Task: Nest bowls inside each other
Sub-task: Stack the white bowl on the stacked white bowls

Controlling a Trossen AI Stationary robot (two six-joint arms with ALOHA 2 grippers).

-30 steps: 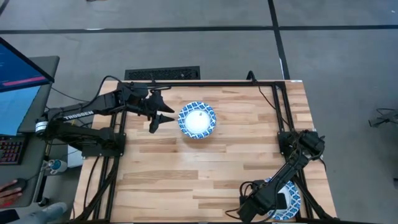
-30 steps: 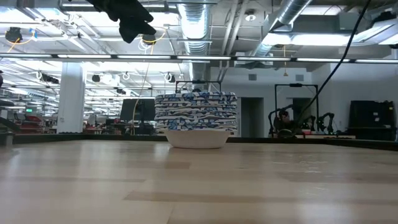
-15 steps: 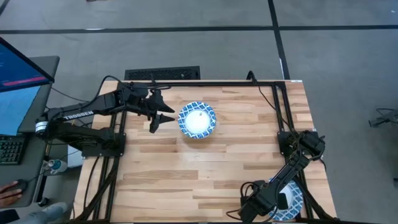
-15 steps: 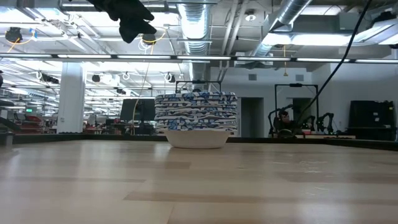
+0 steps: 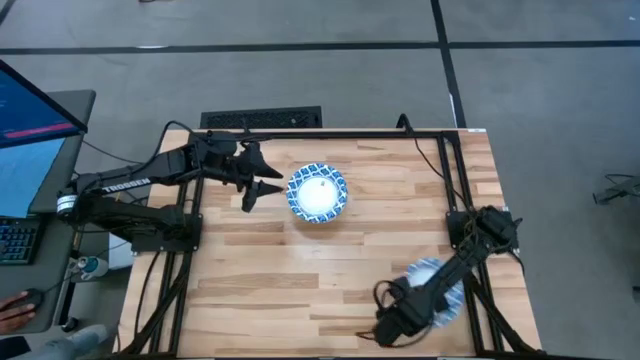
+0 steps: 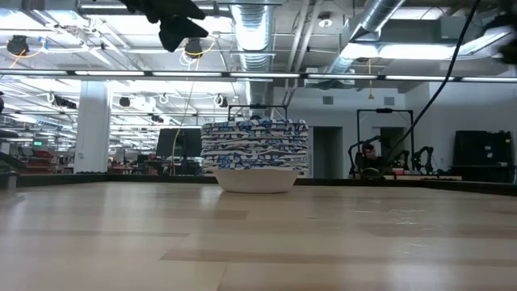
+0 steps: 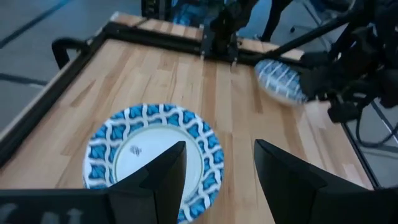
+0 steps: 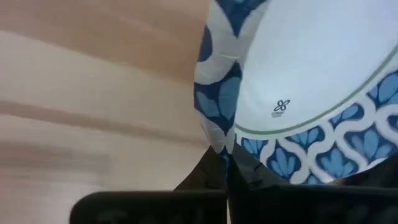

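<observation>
A stack of nested bowls (image 5: 316, 194) with blue-and-white patterned rims stands on the wooden table (image 5: 300, 280), toward its far side; the low view shows the stack (image 6: 254, 157) resting on its white base. My left gripper (image 5: 262, 186) hovers open just left of the stack, with the stack's top bowl (image 7: 152, 158) beyond its fingers. Near the table's near right corner, my right gripper (image 8: 227, 167) is shut on a single bowl (image 5: 430, 280) that hangs tilted above the table, also visible as the bowl (image 7: 280, 81) in the left wrist view. My right gripper pinches the single bowl's patterned rim (image 8: 222, 144) between its two fingers, at one spot on the edge. The bowl is lifted clear of the table and tilted, its white inside (image 8: 311, 68) facing the wrist camera.
A black metal frame (image 5: 450, 170) runs along the table's edges, with the arm bases at the left and right sides. A monitor and keyboard (image 5: 25, 150) stand off the table's left. Bare wood lies between the stack and the right arm.
My right gripper has shut on the single bowl's rim and lifted it off the near right corner, carrying it slightly toward the far edge and the left; the bowl has tipped from lying flat to tilted.
</observation>
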